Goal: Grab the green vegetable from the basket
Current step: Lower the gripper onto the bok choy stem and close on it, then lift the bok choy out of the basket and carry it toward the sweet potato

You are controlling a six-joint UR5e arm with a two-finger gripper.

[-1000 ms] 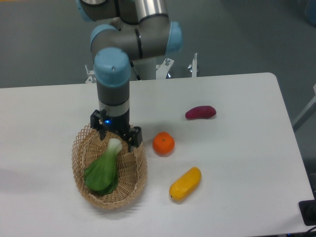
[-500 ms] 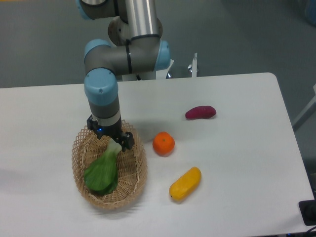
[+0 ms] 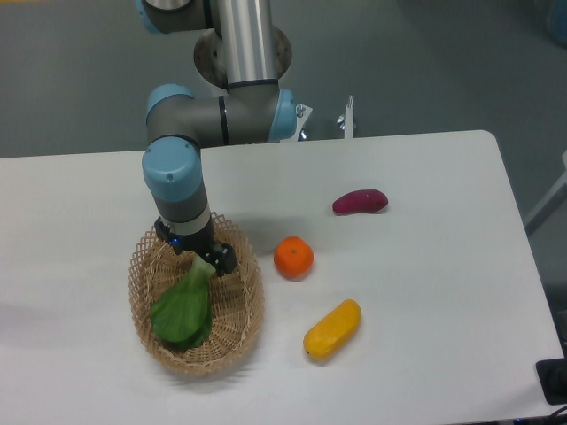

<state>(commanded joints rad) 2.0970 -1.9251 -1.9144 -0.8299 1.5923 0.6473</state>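
The green vegetable [image 3: 183, 307] lies in the wicker basket [image 3: 239, 328] at the front left of the table, dark leaves toward the front, pale stalk pointing up toward the back. My gripper [image 3: 198, 254] has come down into the basket's back part, right over the stalk end. Its dark fingers sit on either side of the stalk tip, which they partly hide. The jaws are open, not closed on the stalk.
An orange [image 3: 293, 257] sits just right of the basket. A yellow oblong vegetable [image 3: 332, 329] lies at the front, and a purple sweet potato [image 3: 360, 202] farther back right. The table's right edge is near the far right.
The arm has lowered and shifted slightly left, bringing the gripper down into the basket onto the stalk end. The vegetable has not visibly moved.
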